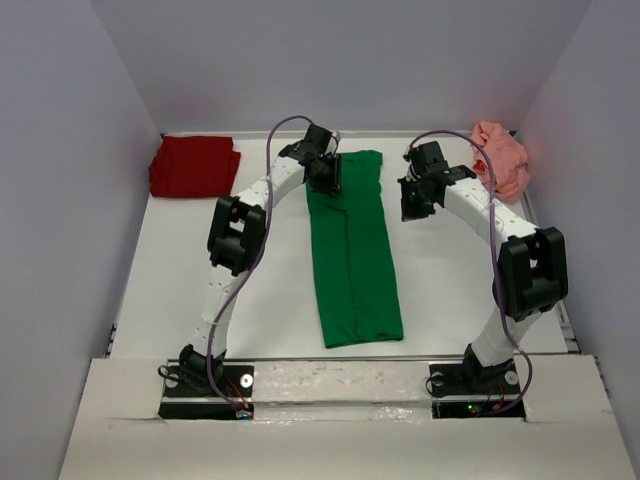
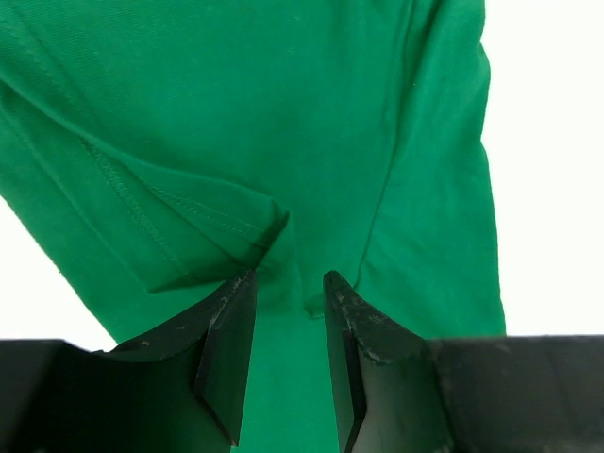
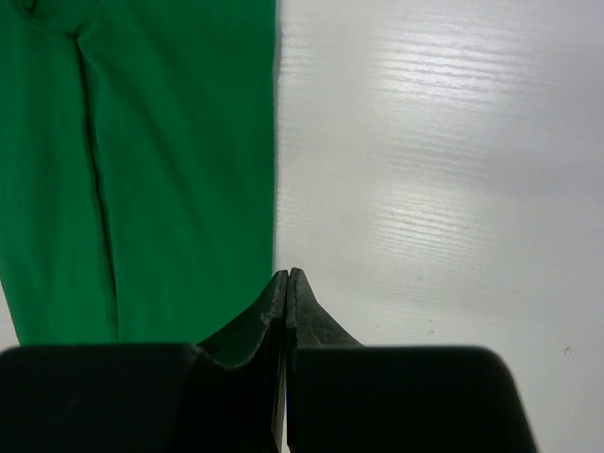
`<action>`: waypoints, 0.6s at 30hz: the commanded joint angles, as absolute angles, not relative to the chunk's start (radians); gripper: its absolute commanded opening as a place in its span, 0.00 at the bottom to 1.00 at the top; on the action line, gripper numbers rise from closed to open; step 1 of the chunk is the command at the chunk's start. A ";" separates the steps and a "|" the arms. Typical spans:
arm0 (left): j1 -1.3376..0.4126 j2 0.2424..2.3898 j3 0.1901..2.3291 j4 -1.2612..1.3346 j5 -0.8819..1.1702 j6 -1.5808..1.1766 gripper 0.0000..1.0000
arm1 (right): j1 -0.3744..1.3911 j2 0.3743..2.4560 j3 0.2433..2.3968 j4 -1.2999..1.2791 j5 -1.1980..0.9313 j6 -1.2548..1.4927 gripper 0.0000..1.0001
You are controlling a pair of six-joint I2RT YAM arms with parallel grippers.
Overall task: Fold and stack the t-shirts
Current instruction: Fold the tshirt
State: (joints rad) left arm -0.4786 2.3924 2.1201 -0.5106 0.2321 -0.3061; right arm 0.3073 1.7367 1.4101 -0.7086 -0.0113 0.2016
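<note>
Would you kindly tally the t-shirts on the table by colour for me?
Dark red t-shirt: 1
Green t-shirt: 1
Salmon pink t-shirt: 1
Total: 3

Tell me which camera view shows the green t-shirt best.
The top external view: the whole green t-shirt shows there, laid out as a long folded strip. The left wrist view gives only a close-up of one creased end with its seams. The right wrist view catches only a part along one straight edge.
</note>
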 commanded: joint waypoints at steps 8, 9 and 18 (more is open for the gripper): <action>-0.495 2.368 2.088 -0.497 0.219 -0.287 0.43 | 0.307 1.709 1.407 -0.672 -0.008 0.193 0.00; -0.495 2.372 2.089 -0.500 0.216 -0.287 0.43 | 0.307 1.709 1.407 -0.672 -0.011 0.193 0.00; -0.495 2.381 2.134 -0.512 0.196 -0.281 0.43 | 0.307 1.713 1.402 -0.667 -0.014 0.193 0.00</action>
State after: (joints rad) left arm -0.4911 2.3932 2.0960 -0.5072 0.2008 -0.2974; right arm 0.3073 1.7367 1.4055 -0.7002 -0.0116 0.2016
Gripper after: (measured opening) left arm 0.439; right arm 0.009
